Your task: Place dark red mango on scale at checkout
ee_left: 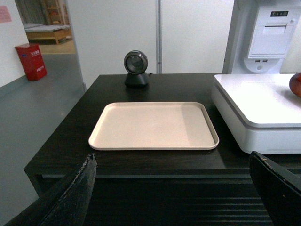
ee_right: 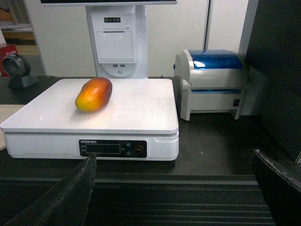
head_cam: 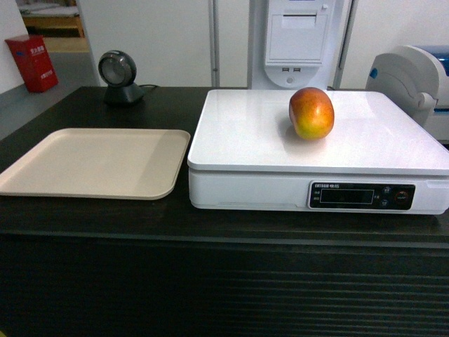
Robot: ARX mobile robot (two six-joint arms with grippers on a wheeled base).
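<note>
The dark red mango (head_cam: 311, 112) lies on its side on the white scale (head_cam: 245, 133), near the middle of the platform, its yellow-orange end facing the front. The right wrist view shows the mango (ee_right: 94, 94) on the scale (ee_right: 136, 108), well beyond my right gripper (ee_right: 174, 155), which is open and empty in front of the ribbed checkout (ee_right: 216, 141) panel. My left gripper (ee_left: 172, 157) is also open and empty, low before the checkout (ee_left: 155, 84) edge. Neither gripper appears in the head view.
A beige tray (head_cam: 91, 161) lies left of the scale. A round black scanner (head_cam: 121, 76) stands at the back left, a white receipt-printer post (head_cam: 298, 42) behind the scale, and a blue-and-white label printer (ee_right: 211, 80) to its right. A red box (head_cam: 31, 63) sits on the floor.
</note>
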